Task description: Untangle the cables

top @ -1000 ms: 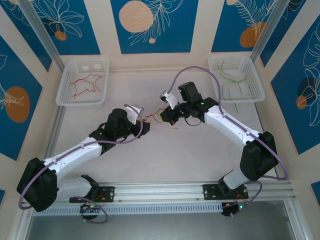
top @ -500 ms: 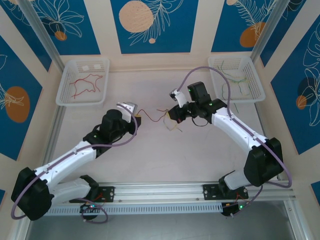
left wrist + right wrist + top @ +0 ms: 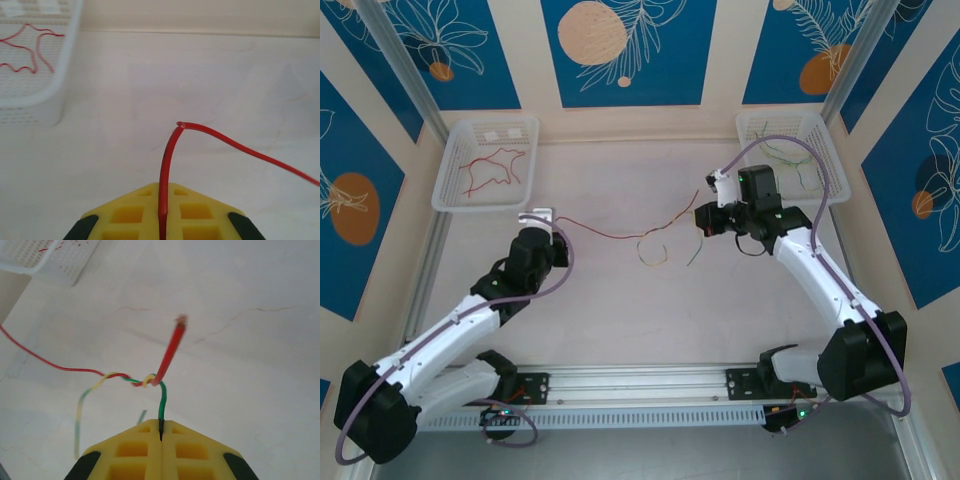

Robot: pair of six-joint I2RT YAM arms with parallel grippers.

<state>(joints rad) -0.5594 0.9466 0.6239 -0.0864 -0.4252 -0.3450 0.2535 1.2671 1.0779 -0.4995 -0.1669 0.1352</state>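
Top external: both arms reach apart, left gripper (image 3: 556,225) clamping red cable (image 3: 166,160), right gripper (image 3: 703,221) (also closed) pinching green cable (image 3: 161,410).

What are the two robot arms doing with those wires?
They are untangling wires. The left gripper pinches a red wire, the right gripper a green wire. Those two are twisted together close to the right gripper, not yet apart. The left basket holds red wires, the right basket green wires.

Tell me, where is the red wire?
In the top view the red wire stretches from the left hand, which pinches it, rightward to the green wire in the right hand.
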